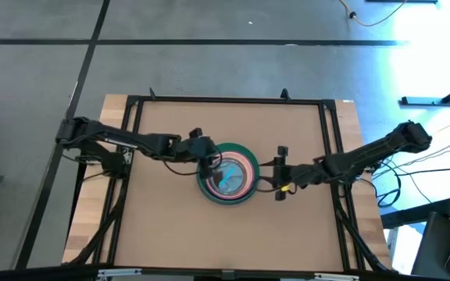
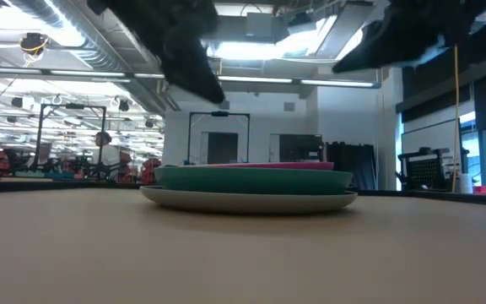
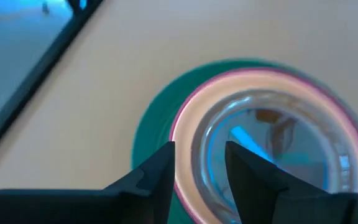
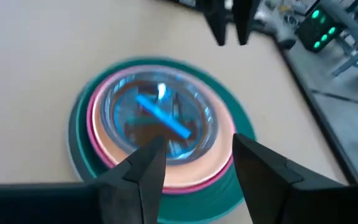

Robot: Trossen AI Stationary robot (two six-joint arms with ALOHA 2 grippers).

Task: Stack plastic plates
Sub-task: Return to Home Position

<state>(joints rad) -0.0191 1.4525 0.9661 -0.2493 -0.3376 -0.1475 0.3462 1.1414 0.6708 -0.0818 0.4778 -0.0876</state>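
We are looking at one stack of round flat plastic plates (image 1: 226, 173) sitting near the middle of the tan counter (image 1: 170, 234). The low view is showing what the other views are hiding: a wide grey plate (image 2: 247, 201) lying at the bottom on the counter, a teal plate (image 2: 251, 180) on it, and a thin magenta edge (image 2: 298, 166) above that. From above we are seeing instead the teal rim, a pink ring (image 4: 94, 118) inside it, and a glossy light blue plate (image 4: 160, 112) resting on top and reflecting the ceiling lights. The left end effector (image 3: 199, 148) is hanging above the stack's left edge, fingers parted and holding nothing. The right end effector (image 4: 199, 138) is hovering just beside the stack's right side, likewise spread and empty.
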